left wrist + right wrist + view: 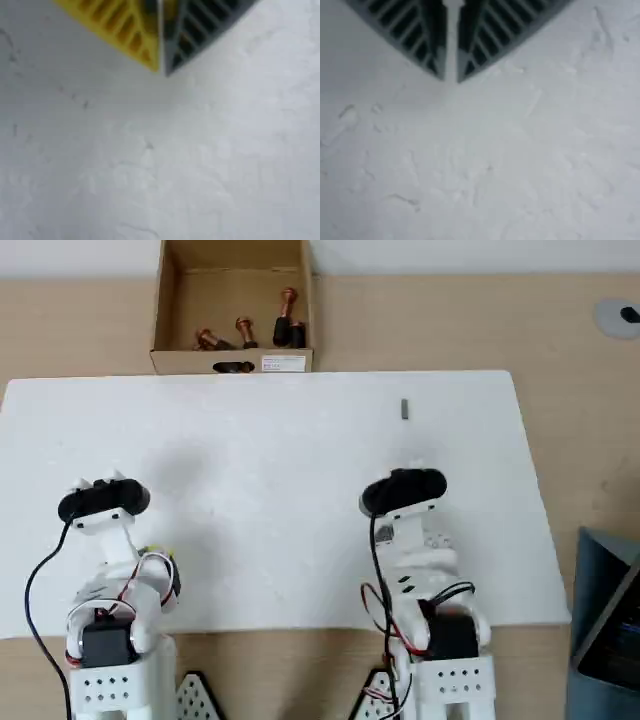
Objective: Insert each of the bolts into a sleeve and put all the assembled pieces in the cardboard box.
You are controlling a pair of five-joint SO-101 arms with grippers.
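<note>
Inside the cardboard box (165, 300) at the table's far edge lie several copper-coloured bolts (288, 310), some with dark sleeves (297, 335) on them. One small grey piece (405, 409) sits alone on the white mat (250, 470), ahead of the right arm. Both the left gripper (161, 67) and the right gripper (451, 75) hover over bare mat, jaws pressed together, holding nothing. That piece looks rigid, light and smooth, likely to roll, so pinch it across its middle

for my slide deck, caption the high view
Assembled pieces in the cardboard box, one grey piece lying on the white mat.
</note>
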